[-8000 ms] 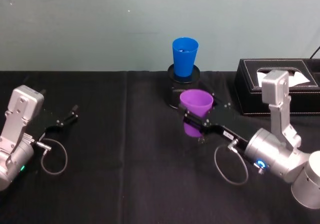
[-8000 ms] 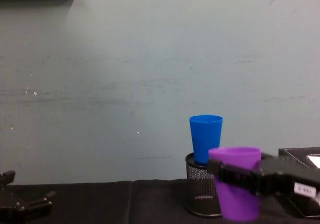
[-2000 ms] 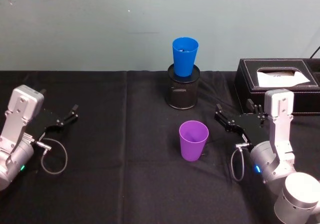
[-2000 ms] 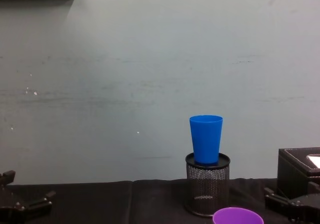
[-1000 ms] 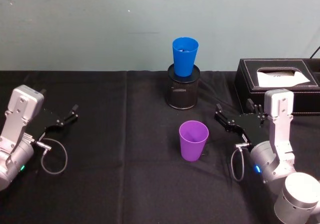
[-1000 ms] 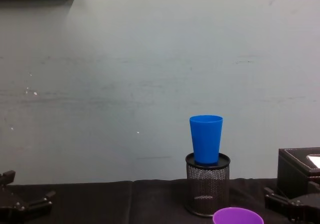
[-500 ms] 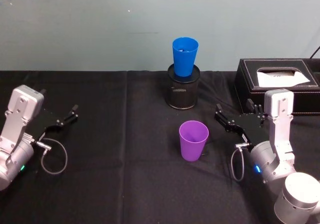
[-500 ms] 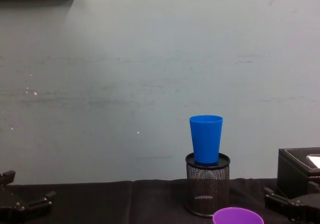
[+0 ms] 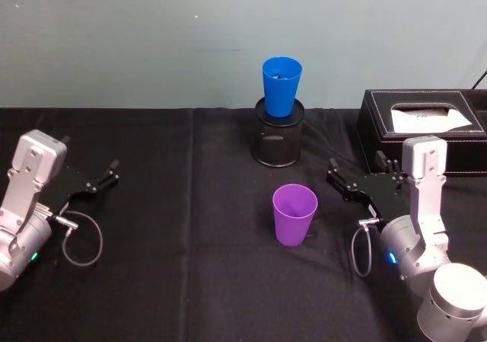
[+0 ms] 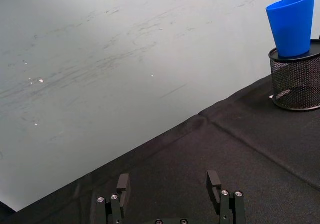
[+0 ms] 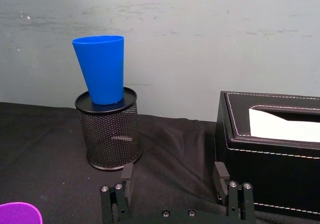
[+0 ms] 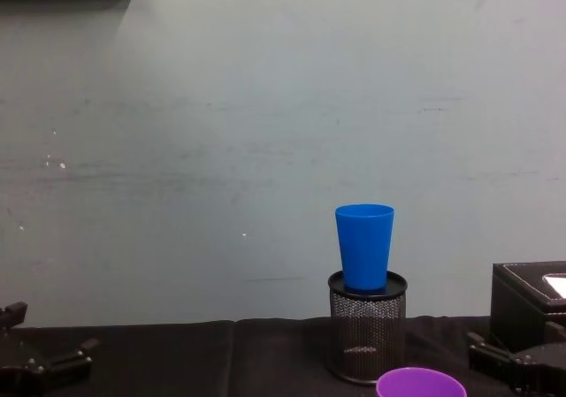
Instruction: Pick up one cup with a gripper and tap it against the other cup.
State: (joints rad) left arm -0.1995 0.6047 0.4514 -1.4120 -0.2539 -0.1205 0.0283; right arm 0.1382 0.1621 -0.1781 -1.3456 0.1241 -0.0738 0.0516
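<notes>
purple cup (image 9: 294, 214) upright on the black table (image 9: 190, 281), free of any grip, just left of the right gripper (image 9: 358, 179), fingers (image 11: 127, 176) spread apart around nothing. blue cup (image 9: 281, 87) upright atop the mesh pen holder (image 9: 278, 142), farther back near the wall, apart from the purple cup. tissue box (image 9: 422, 131) behind the right gripper. left gripper (image 9: 93, 179) parked at the table's left, fingers (image 10: 123, 183) apart too.

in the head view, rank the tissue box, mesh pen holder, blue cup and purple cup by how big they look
1. The black tissue box, clearly the largest.
2. The black mesh pen holder.
3. The blue cup and purple cup look about alike; the purple one stands nearer the camera, so they are not ranked.
</notes>
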